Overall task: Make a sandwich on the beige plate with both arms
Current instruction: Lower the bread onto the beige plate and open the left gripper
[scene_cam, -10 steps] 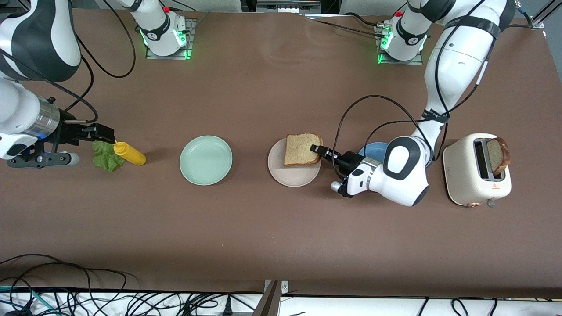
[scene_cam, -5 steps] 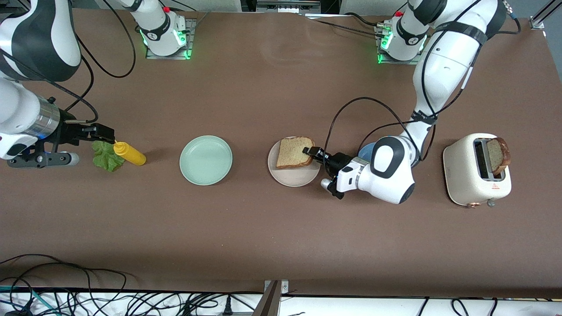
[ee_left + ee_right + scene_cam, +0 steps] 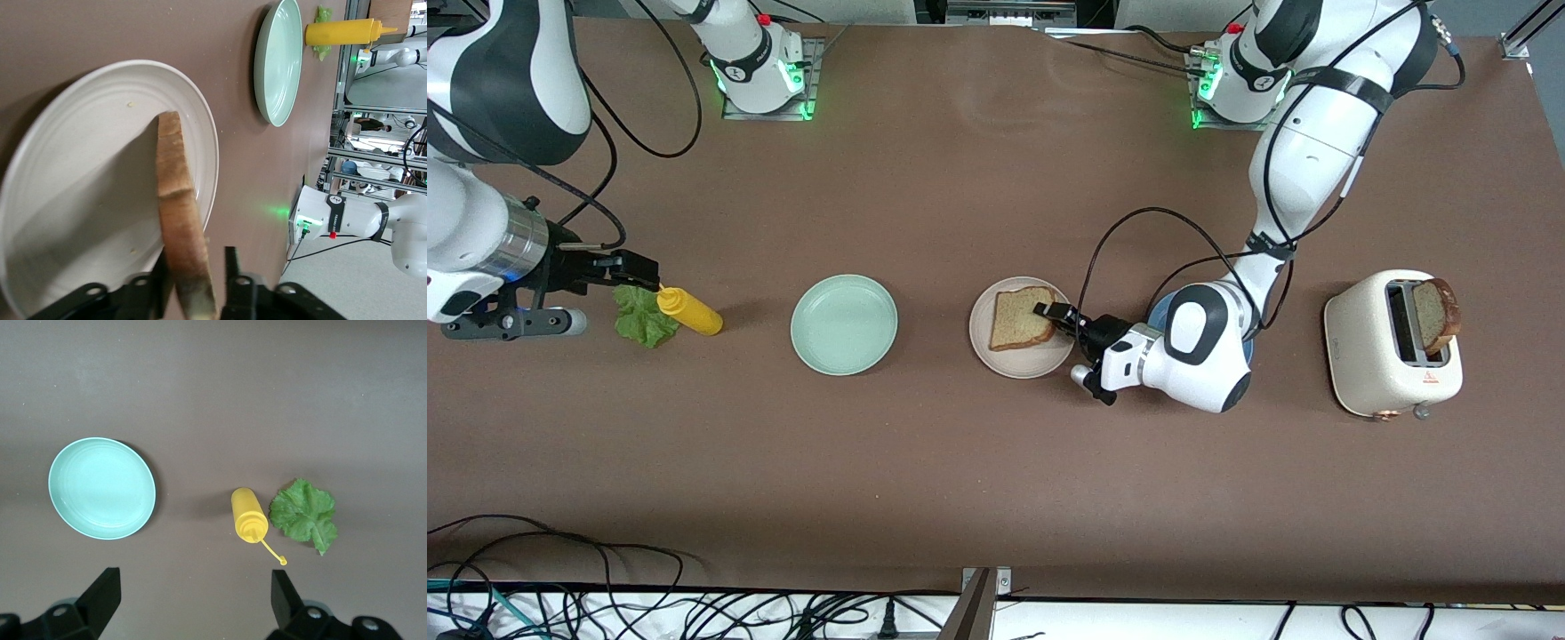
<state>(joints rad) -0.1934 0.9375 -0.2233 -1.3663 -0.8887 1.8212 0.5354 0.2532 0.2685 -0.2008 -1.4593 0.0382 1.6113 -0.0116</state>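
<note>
**Bread on the beige plate, left jaws loosened around it**

Noted the cream toaster [image 3: 1392, 356] toward the left arm's end, with a browned slice [image 3: 1436, 316] standing up out of its slot. Saw the beige plate [image 3: 1014, 363] mid-table, carrying one tan bread slice [image 3: 1021, 318]. Found the left gripper [image 3: 1049, 313] low over that plate's rim, jaws part open on either side of the slice's edge, a thin gap showing against one finger [image 3: 230, 270]. Spotted the mint-green plate [image 3: 844, 324] beside it, empty. Glimpsed a blue plate [image 3: 1158, 309] mostly hidden under the left arm. Found the lettuce leaf [image 3: 640, 320] and yellow squeeze bottle [image 3: 691, 312] touching, toward the right arm's end. Saw the right gripper [image 3: 636, 269] over both, jaws spread wide, holding nothing.
</note>
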